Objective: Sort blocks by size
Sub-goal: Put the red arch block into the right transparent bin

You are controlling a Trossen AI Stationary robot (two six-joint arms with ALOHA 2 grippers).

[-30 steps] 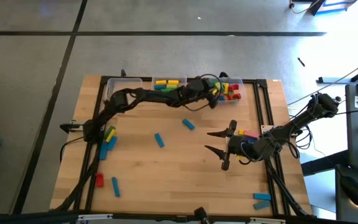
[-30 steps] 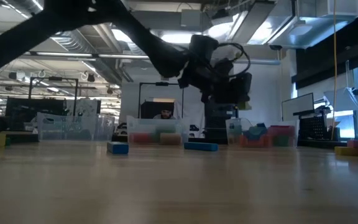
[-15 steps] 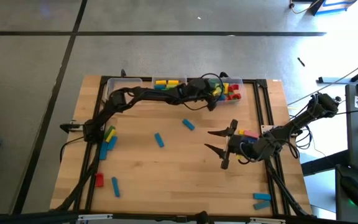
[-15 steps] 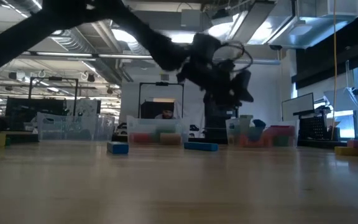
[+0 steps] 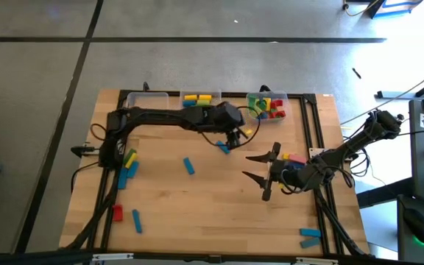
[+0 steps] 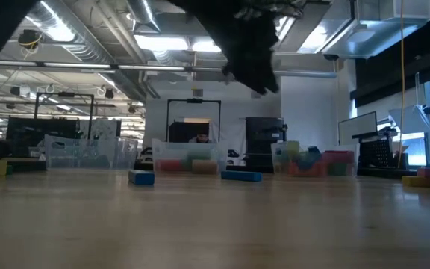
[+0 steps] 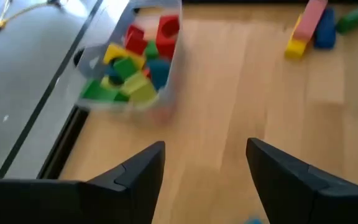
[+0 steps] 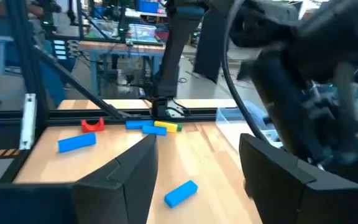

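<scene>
Blocks lie scattered on the wooden table: a blue one (image 5: 223, 147) just near of my left gripper, another blue one (image 5: 188, 165), a yellow-green and blue group (image 5: 129, 165) at the left, and a red one (image 5: 117, 213) near the front. My left gripper (image 5: 235, 137) hangs open above the table, near of the right bin (image 5: 267, 105) of coloured blocks, with nothing between its fingers (image 7: 145, 171). At the table's right, my right gripper (image 5: 256, 167) waits open and empty, pointing left.
Three clear bins line the far edge: an empty one (image 5: 147, 99), a middle one (image 5: 197, 99) with yellow, blue and green blocks, and the right one. Pink and yellow blocks (image 5: 293, 157) lie behind my right gripper. Two blue blocks (image 5: 309, 237) sit at the near right corner.
My left gripper has drawn back from over the right bin toward the table's middle and left, rising and tipping up from its steep downward slant. My right arm has kept still.
</scene>
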